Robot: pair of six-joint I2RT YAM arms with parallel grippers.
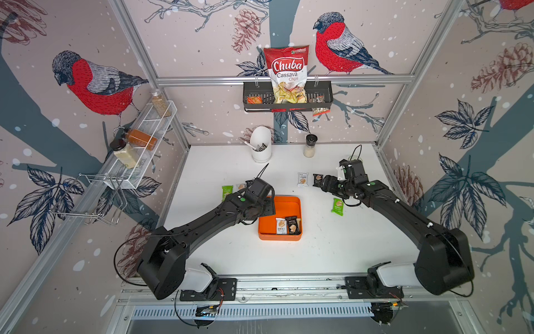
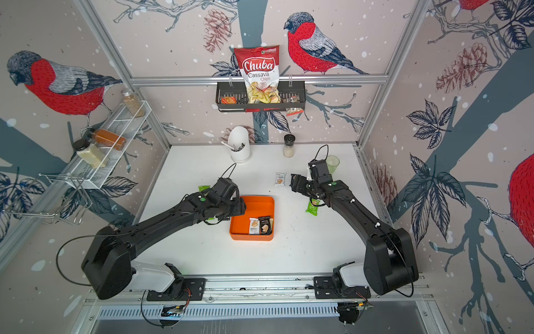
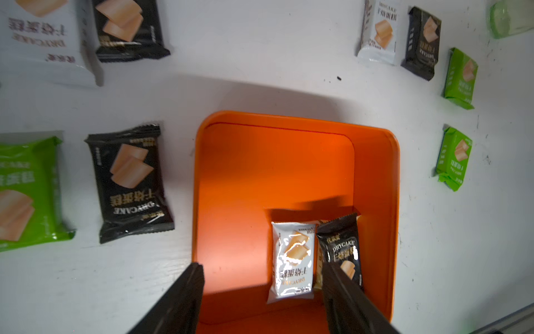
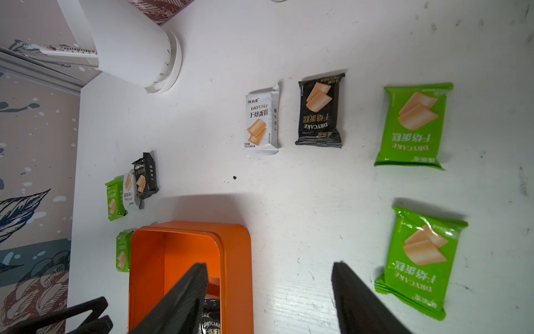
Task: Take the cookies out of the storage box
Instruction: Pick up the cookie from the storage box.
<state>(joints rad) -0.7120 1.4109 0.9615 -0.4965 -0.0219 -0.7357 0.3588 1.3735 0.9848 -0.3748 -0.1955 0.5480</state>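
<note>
Few cookies (image 3: pixel 293 257), seemingly near left gripper (image 3: pixel 262 265)

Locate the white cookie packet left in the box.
In both top views the white cookie packet lies at the middle of the near side of the orange storage box, with the black cookie packet at its right.

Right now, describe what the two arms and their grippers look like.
The left arm and right arm are matte black, angular, with white base shells and a green dot near each wrist. Thin black cables loop off them. The left gripper and right gripper have flat, tapering black fingers.
</note>
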